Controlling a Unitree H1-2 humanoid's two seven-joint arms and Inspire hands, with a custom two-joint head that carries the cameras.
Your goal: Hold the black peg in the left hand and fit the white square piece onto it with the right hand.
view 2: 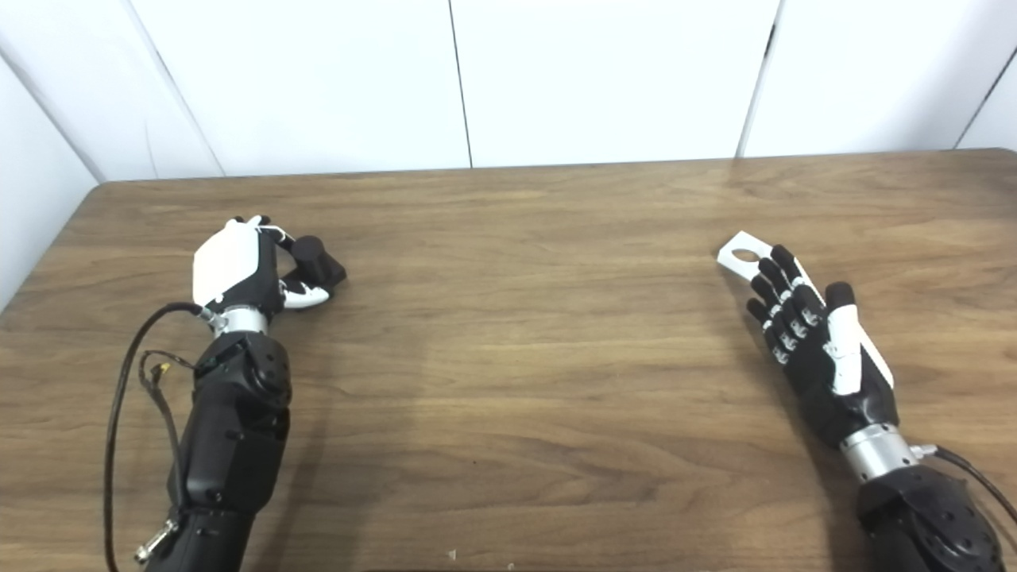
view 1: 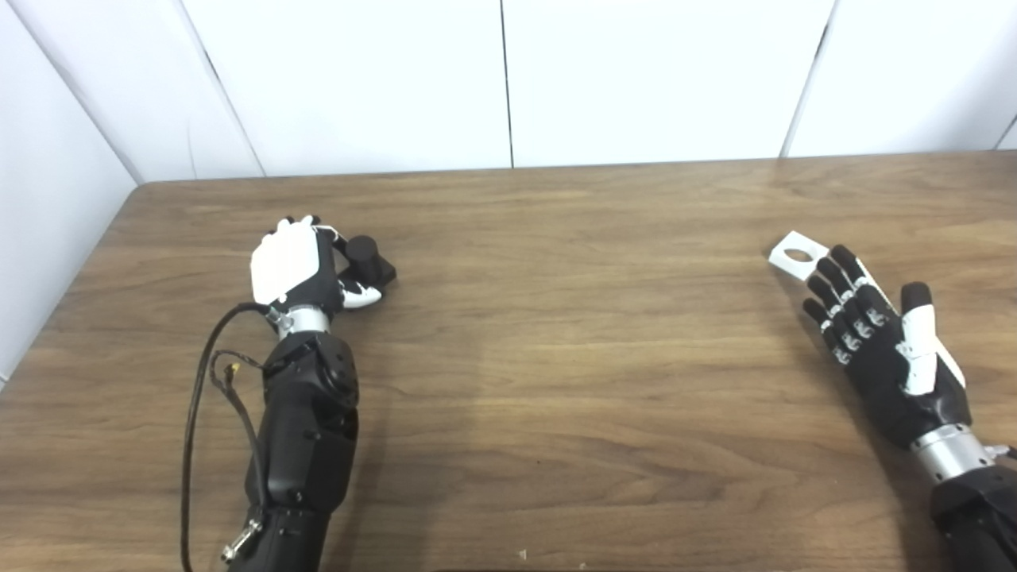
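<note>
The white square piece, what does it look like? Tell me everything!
The white square piece is flat and white, looks like plastic, and has a round hole through the end that shows. It lies far right on the brown table. The right robot hand reaches over it with fingers spread, hiding the rest. Whether the fingers touch it cannot be told.
</note>
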